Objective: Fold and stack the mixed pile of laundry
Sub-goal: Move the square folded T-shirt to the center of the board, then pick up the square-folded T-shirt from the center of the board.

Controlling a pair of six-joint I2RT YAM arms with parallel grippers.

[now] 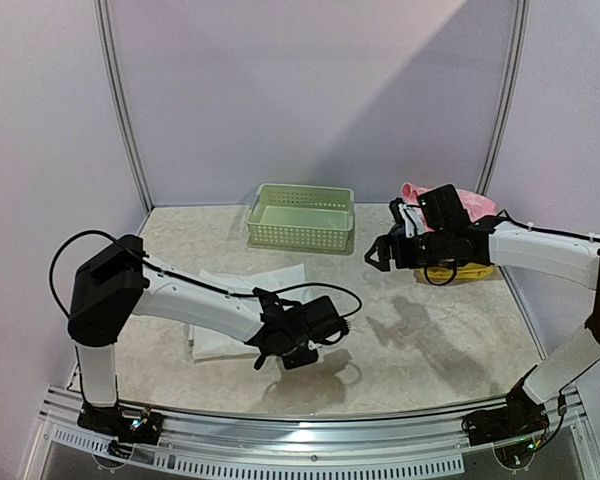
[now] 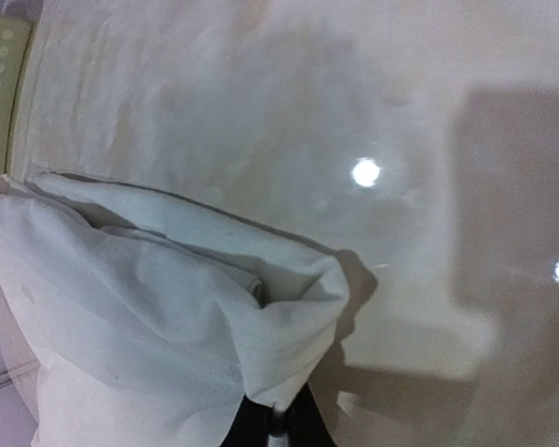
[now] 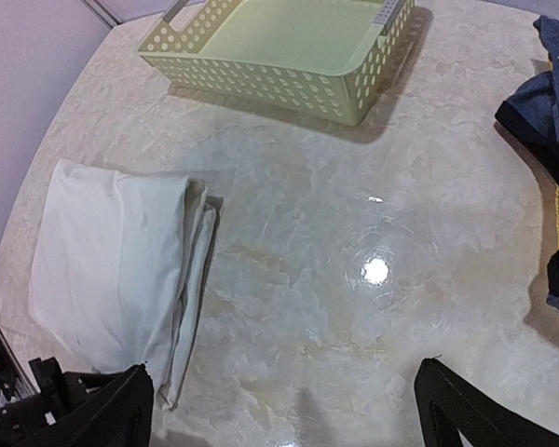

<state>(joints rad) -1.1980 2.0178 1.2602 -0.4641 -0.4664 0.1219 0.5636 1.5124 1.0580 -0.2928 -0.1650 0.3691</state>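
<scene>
The larger white piece (image 1: 238,292) lies folded on the table at the left. It also shows in the right wrist view (image 3: 112,265). My left gripper (image 1: 267,352) is low at its near right edge. In the left wrist view its black fingers (image 2: 261,430) are shut on a bunched fold of the white cloth (image 2: 168,317). The pink piece (image 1: 472,203) lies crumpled at the far right on the folded clothes, partly hidden by my right arm. My right gripper (image 1: 378,252) hovers over bare table, wide open and empty (image 3: 284,410).
The pale green lattice basket (image 1: 300,217) stands empty at the back centre and shows in the right wrist view (image 3: 279,51). Folded dark blue and yellow clothes (image 1: 462,270) lie at the right under the right arm, and their dark blue edge shows in the right wrist view (image 3: 550,140).
</scene>
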